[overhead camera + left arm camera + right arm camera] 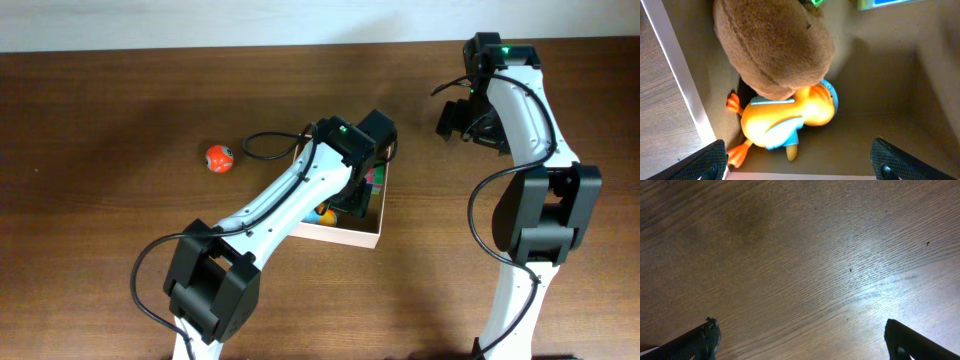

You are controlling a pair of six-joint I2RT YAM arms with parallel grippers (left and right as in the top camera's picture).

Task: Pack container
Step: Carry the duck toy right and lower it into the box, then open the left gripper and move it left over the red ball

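The container [340,234] sits mid-table, white-walled with a tan inside, largely covered by my left arm. In the left wrist view its floor [880,115] holds a brown plush toy [772,45] lying over a yellow, blue and orange duck toy [785,117]. A green-edged item [880,4] shows at the far wall. My left gripper [800,167] is open and empty, above the inside of the container. An orange ball [219,158] lies on the table left of the container. My right gripper [802,342] is open and empty over bare wood at the back right.
The dark wooden table [100,120] runs under everything. The right arm [520,110] stands at the right side, bent toward the back edge. A black cable [265,145] loops off the left arm near the container's back left corner.
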